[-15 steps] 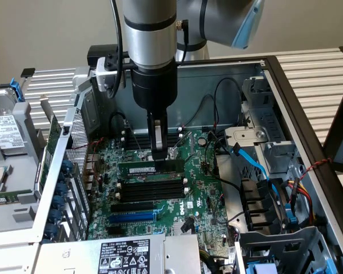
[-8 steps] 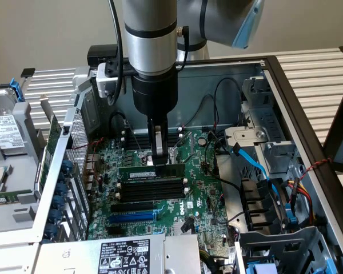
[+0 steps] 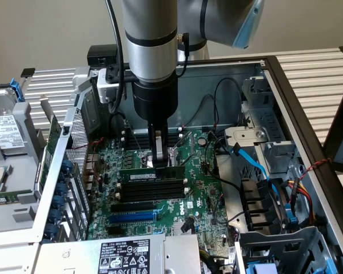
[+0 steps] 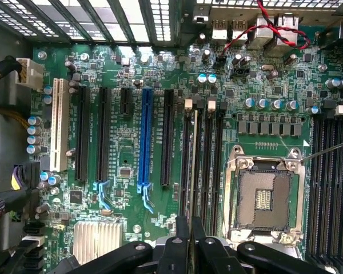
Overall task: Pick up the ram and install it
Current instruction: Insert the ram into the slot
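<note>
The ram [image 3: 138, 175], a long thin green stick with a white label, stands on edge over the bank of black memory slots [image 3: 151, 192] in front of the CPU socket on the motherboard [image 3: 201, 184]. My gripper [image 3: 158, 161] comes straight down onto its middle and is shut on it. In the wrist view the ram [image 4: 193, 165] shows edge-on as a thin line running along a memory slot [image 4: 207, 154], with my black fingertips [image 4: 183, 237] pinching it at my gripper [image 4: 190, 224]. Whether it is seated in the slot I cannot tell.
A blue expansion slot [image 3: 131, 217] [image 4: 147, 137] lies beside the memory slots. An open CPU socket [image 4: 264, 197] sits close by. Blue and black cables [image 3: 257, 166] and a drive cage crowd the exterior view's right. A labelled power supply [image 3: 123, 257] stands in front.
</note>
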Motion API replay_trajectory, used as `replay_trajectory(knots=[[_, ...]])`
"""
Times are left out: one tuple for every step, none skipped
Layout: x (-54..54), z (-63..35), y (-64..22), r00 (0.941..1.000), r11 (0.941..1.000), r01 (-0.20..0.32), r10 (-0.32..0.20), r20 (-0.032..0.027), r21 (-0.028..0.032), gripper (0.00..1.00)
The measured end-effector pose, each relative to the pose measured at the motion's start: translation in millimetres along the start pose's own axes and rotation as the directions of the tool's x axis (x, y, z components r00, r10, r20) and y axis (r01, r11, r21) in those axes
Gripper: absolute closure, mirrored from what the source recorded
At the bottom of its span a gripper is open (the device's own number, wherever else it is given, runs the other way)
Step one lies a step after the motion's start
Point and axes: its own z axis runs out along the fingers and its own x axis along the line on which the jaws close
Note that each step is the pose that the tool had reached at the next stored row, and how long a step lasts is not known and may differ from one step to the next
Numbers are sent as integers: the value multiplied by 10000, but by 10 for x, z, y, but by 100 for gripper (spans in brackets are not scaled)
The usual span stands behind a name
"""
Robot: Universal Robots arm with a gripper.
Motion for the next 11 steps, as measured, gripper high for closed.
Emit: replay_trajectory(knots=[[2,5,0,10000,10000,-2,2,1,0,87],[3,11,1,10000,10000,-4,4,-1,-1,87],[4,18,1,10000,10000,-6,6,-7,-1,87],[4,26,0,10000,10000,-6,6,-13,-1,87],[4,37,0,10000,10000,-6,6,-21,-1,87],[4,49,0,10000,10000,-7,7,-27,-1,87],[4,61,0,10000,10000,-7,7,-36,-1,87],[4,71,0,10000,10000,-7,7,-51,-1,87],[4,78,1,10000,10000,-7,7,-70,-1,87],[3,83,1,10000,10000,-7,7,-94,-1,87],[3,88,1,9999,10000,-7,7,-136,0,87]])
